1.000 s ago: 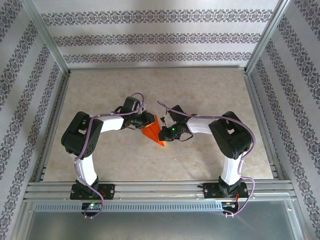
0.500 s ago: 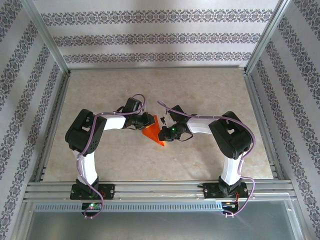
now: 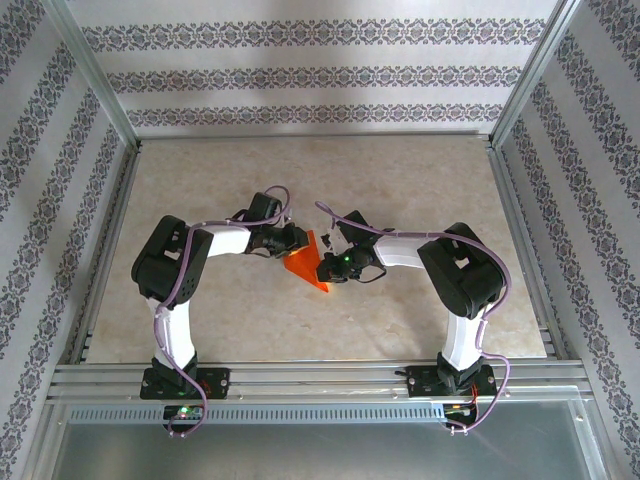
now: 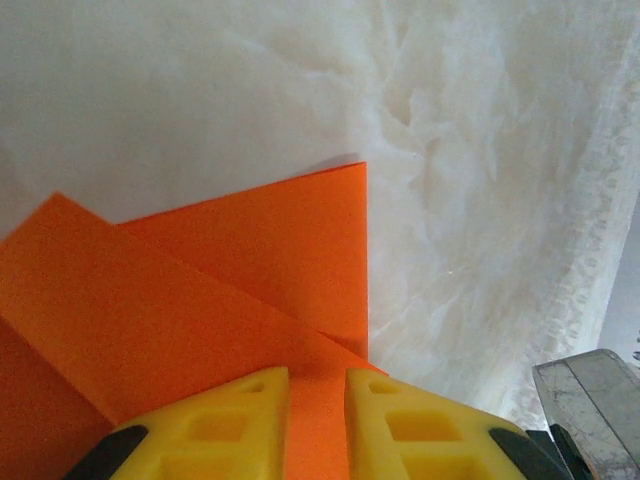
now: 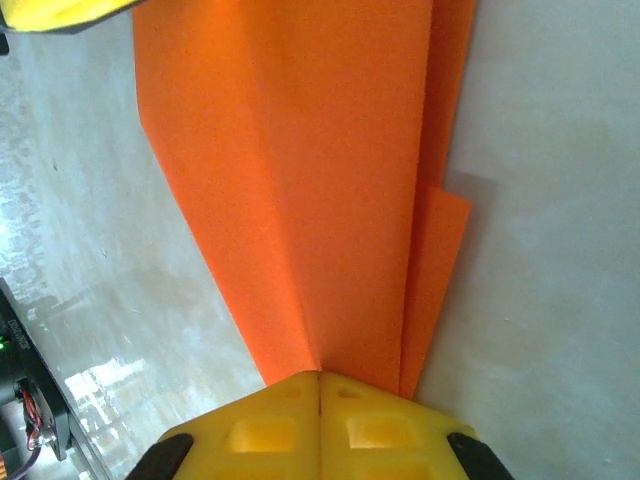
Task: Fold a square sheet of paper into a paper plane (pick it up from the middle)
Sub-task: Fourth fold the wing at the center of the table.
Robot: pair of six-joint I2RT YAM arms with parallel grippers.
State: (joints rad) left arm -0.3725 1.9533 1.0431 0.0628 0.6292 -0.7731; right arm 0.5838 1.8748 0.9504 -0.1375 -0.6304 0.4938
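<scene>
With our right gripper pinched shut on the paper plane and our left gripper barely ajar over it, holding nothing, a tug could tear it.

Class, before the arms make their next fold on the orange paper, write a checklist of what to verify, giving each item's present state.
1. Right gripper shut on the bright orange-red folded paper: ok, its fingers meet on a crease.
2. Left gripper holding the paper: cannot tell; a narrow gap shows between its yellow fingers.
3. Paper free of tears: ok in what shows.
4. Paper well inside the pale marbled tabletop: ok.
5. Grippers apart from each other: ok, they stand on opposite sides of the paper.
</scene>
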